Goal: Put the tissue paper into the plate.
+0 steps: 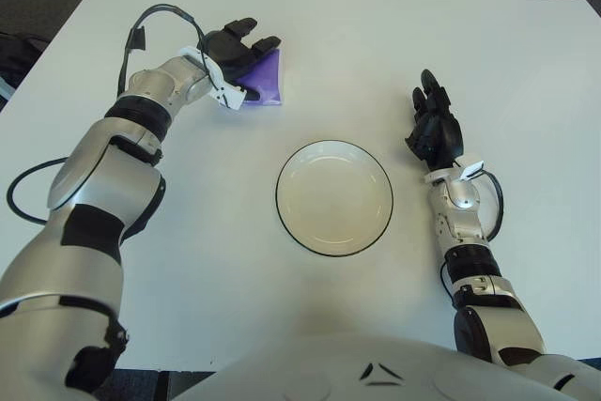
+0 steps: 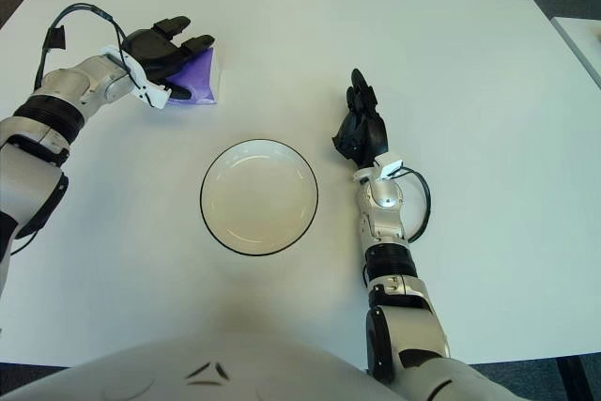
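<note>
A purple tissue pack [image 1: 264,79] lies on the white table at the back left. My left hand [image 1: 235,46] is over its left side with the fingers spread above it, not closed on it. A white plate with a dark rim [image 1: 334,197] sits empty in the middle of the table, in front and to the right of the pack. My right hand [image 1: 434,124] shows to the right of the plate with fingers extended, holding nothing.
The white table [image 1: 526,72] ends at dark floor beyond its far edge. A black cable [image 1: 160,12] loops off my left wrist.
</note>
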Tool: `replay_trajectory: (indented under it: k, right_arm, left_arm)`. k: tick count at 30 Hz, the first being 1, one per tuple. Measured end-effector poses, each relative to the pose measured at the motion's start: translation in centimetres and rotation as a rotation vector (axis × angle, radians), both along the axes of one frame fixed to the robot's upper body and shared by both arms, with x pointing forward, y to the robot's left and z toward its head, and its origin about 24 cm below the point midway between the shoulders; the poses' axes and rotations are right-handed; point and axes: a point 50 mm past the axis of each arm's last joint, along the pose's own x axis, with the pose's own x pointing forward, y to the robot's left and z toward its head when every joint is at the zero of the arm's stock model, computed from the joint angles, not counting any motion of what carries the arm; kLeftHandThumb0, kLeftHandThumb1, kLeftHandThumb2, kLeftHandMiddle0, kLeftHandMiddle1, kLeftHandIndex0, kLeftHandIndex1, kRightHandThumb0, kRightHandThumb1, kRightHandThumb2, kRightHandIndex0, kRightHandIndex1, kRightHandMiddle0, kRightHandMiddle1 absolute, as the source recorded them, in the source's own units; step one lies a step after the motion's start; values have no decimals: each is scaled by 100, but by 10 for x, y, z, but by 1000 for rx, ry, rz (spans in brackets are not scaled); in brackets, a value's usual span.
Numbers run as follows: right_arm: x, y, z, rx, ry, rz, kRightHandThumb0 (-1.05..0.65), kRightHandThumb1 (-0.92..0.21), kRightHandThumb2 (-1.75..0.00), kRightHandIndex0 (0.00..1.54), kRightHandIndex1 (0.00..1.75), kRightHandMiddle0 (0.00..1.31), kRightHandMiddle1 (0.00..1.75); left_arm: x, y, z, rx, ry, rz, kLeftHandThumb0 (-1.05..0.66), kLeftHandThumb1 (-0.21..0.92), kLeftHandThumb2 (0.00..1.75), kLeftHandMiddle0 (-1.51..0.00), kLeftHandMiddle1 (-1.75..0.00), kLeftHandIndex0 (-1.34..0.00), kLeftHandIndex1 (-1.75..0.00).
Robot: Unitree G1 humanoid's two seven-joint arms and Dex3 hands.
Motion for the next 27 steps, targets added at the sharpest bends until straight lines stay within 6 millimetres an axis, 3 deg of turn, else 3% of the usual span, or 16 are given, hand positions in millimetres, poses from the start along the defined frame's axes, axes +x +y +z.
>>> replay_trajectory:
  k: [15, 27]
  right_arm:
    - [0, 0, 0, -3, -4, 10, -85, -92, -104, 0, 0, 0, 10]
    - [0, -4, 1, -2, -6, 25, -83, -92, -104, 0, 0, 0, 12]
  left_arm:
    - [4, 6, 1, 28, -13, 79, -105, 92, 82, 0, 0, 0, 0]
    - [8, 7, 5, 38, 32, 168, -105, 92, 77, 0, 0, 0, 0]
